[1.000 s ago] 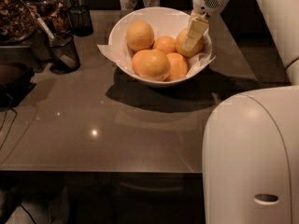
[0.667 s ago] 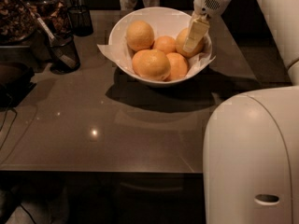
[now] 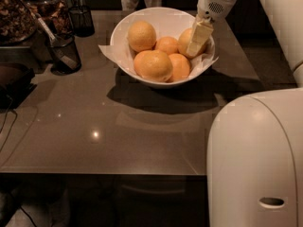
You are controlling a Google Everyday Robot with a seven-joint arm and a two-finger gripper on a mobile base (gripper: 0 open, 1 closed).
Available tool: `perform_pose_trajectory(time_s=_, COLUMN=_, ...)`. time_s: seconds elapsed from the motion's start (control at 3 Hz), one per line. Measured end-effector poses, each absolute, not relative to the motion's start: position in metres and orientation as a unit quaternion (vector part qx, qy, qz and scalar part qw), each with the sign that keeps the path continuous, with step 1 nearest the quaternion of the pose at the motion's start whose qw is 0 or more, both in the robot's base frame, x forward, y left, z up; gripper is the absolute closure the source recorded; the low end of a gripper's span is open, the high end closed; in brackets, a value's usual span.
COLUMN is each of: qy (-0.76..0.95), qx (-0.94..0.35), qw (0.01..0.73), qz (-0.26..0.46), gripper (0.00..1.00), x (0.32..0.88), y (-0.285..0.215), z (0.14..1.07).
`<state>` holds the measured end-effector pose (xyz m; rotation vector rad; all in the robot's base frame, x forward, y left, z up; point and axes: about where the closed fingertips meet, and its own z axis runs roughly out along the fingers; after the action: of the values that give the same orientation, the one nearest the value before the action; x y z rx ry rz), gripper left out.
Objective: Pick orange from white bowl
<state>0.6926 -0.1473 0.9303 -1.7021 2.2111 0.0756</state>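
We find the orange (image 3: 183, 40) at the right rear of the white bowl (image 3: 156, 82), resting against the paper-lined wall and touching a smaller fruit (image 3: 166, 45) to its left. It looks round, so we see no long axis, and we cannot tell where its stem end faces. The gripper (image 3: 195, 45) reaches down from above and lies across the orange's right side; we cannot tell how far it's open.

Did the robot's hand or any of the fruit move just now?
Only the gripper moved, slightly down. The gripper still sits against the orange at the right side of the white bowl, and the other fruits lie as before.
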Motion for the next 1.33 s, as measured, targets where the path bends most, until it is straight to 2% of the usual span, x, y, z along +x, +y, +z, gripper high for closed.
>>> perform_pose_trajectory(time_s=0.67, qy=0.775, qx=-0.609, qw=0.163, qz=0.035, gripper=0.35, x=0.698, y=-0.139, z=0.915)
perform_pose_trajectory(time_s=1.0, qy=0.774, qx=-0.611, qw=0.163, qz=0.035, gripper=0.54, x=0.7, y=-0.138, z=0.913)
perform_pose_trajectory(time_s=1.33, qy=0.774, qx=-0.611, qw=0.163, qz=0.035, gripper=0.77, x=0.7, y=-0.138, z=0.913)
